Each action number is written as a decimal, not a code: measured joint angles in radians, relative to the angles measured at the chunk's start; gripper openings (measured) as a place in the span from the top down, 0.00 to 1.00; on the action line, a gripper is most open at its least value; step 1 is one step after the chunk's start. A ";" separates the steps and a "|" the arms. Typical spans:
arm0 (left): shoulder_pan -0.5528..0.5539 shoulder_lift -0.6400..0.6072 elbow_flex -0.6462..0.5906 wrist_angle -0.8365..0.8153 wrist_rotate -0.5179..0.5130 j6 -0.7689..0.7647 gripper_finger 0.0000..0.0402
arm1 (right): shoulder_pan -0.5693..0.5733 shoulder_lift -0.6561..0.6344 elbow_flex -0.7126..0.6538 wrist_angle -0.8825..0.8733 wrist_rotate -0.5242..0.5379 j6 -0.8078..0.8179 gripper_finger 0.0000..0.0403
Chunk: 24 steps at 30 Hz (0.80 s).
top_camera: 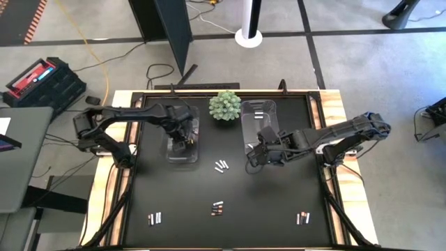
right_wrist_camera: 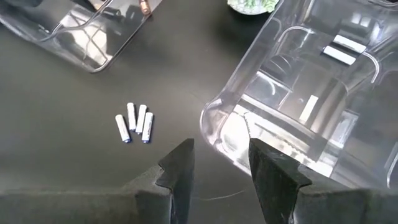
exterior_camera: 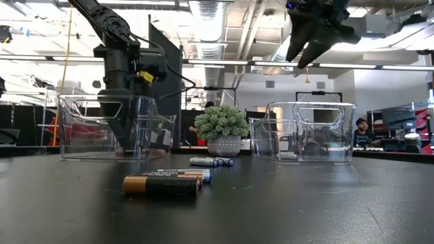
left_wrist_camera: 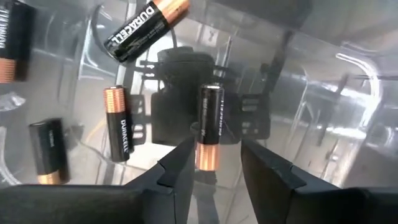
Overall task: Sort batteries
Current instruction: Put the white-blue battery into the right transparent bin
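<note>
On the black table [top_camera: 279, 209], scattered batteries [top_camera: 221, 166].

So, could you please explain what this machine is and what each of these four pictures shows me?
It is a two-armed robot sorting batteries at a black table. One picture looks straight down, one looks level across the tabletop, and two come from cameras on the wrists.

From above, the left gripper reaches into the left clear plastic bin. Its wrist picture shows a dark copper-ended battery between its parted fingers, with similar batteries lying in the bin.

The right gripper hangs open and empty beside the right clear plastic bin, which holds pale cells. Four small silver-white batteries lie on the table just ahead of it.

More small battery clusters lie along the near edge, and a green spiky ball plant stands between the bins.
</note>
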 joint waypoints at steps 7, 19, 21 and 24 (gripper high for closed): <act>0.000 -0.136 0.000 -0.035 -0.001 -0.056 0.67 | -0.031 0.000 0.000 0.006 0.000 -0.002 0.58; 0.000 -0.466 0.001 -0.005 -0.001 -0.301 0.67 | -0.106 0.006 0.000 0.392 -0.027 -0.296 0.58; 0.000 -0.510 0.001 -0.006 -0.001 -0.337 0.67 | -0.117 0.009 0.001 0.477 -0.052 -0.385 0.58; -0.007 -0.566 0.001 -0.015 0.003 -0.399 0.67 | -0.145 0.035 0.012 0.559 -0.134 -0.439 0.58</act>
